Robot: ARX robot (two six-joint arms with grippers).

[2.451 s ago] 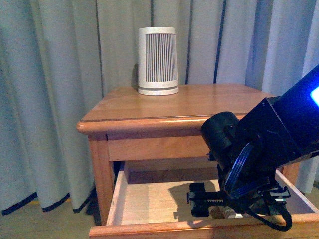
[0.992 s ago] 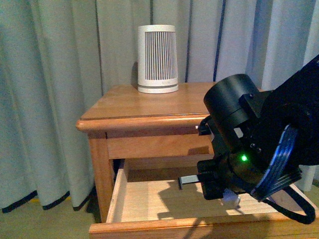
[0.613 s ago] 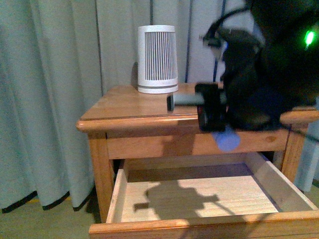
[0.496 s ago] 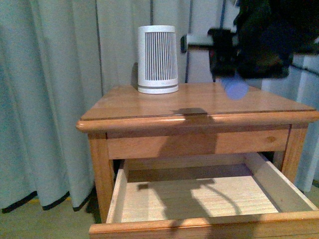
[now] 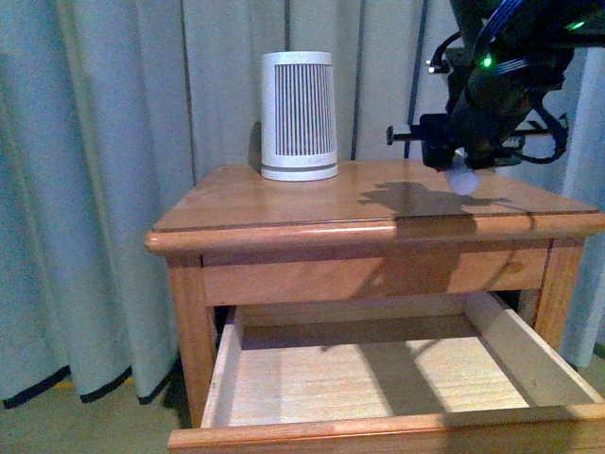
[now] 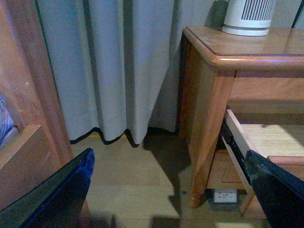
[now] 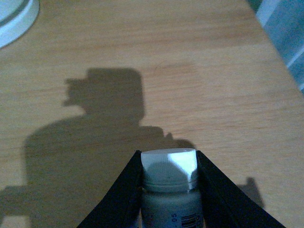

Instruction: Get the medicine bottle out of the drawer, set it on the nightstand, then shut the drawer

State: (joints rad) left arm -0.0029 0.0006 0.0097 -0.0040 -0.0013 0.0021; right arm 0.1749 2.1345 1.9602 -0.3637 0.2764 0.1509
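Note:
My right gripper (image 5: 460, 170) is shut on the small white medicine bottle (image 5: 462, 179) and holds it a little above the right part of the nightstand (image 5: 284, 203) top. In the right wrist view the bottle (image 7: 170, 185) sits cap-first between the two dark fingers (image 7: 121, 190), above the wood top (image 7: 142, 61), with its shadow below. The upper drawer (image 5: 378, 378) stands pulled out, its pale inside bare. My left gripper (image 6: 171, 190) is open and empty, low beside the nightstand's left side (image 6: 209, 109), above the floor.
A large white slatted tapered cylinder (image 5: 299, 114) stands at the back left of the nightstand top; its base shows in the right wrist view (image 7: 14, 19). Grey curtains (image 5: 113, 142) hang behind. A wooden bed frame (image 6: 28, 95) is close by the left gripper.
My right gripper has lifted the medicine bottle out of the drawer and carried it up over the right part of the nightstand top. The drawer is still open.

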